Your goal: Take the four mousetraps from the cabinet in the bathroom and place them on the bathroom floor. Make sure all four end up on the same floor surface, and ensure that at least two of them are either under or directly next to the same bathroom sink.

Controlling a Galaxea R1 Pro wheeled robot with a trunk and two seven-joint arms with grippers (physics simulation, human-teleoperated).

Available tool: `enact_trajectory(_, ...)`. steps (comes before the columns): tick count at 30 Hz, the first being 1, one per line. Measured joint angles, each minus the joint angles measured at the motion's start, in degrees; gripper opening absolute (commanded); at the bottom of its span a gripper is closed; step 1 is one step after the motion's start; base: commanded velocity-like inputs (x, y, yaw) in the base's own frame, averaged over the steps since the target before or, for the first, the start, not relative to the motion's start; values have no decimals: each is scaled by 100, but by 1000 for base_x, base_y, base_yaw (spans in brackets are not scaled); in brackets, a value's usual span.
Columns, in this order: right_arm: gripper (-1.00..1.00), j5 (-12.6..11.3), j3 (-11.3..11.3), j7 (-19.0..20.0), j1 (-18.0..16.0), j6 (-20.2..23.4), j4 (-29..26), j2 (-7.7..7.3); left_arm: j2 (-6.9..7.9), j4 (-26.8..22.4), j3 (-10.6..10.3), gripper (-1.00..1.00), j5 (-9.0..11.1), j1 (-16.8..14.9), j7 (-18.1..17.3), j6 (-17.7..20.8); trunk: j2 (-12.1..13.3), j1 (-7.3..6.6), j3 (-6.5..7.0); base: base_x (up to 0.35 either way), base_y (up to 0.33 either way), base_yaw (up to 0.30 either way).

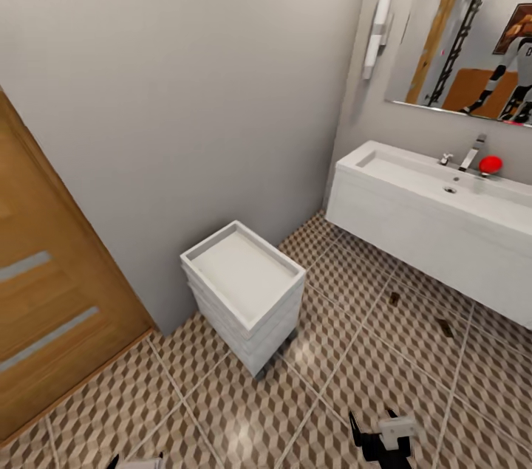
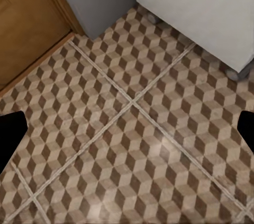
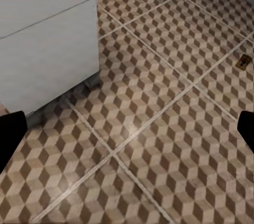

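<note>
Two mousetraps lie on the cube-patterned bathroom floor [image 1: 347, 351] close under the front of the white bathroom sink [image 1: 414, 221]: one mousetrap [image 1: 394, 298] and a second mousetrap [image 1: 445, 327] a little to its right. One mousetrap [image 3: 243, 62] also shows small and flat on the tiles in the right wrist view. My right gripper [image 1: 380, 439] hangs low over the floor, open and empty [image 3: 127, 134]. The left gripper [image 1: 137, 463] sits at the bottom edge, also open over bare tiles [image 2: 127, 134]. The cabinet is in view.
A small white drawer unit on castors [image 1: 244, 295] stands against the grey wall, ahead between the arms. A wooden door [image 1: 44, 306] is at the left. A red object [image 1: 490, 164] rests by the tap, and a mirror [image 1: 473, 26] hangs above the sink.
</note>
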Motion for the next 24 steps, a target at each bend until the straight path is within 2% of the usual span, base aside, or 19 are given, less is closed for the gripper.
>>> enact_trajectory(24, 100, -1, -1, 0, 0, -2, 1, 0, -4, -1, 0, 100, 0, 1, -2, 2, -1, -2, 0, -18, 17, 279)
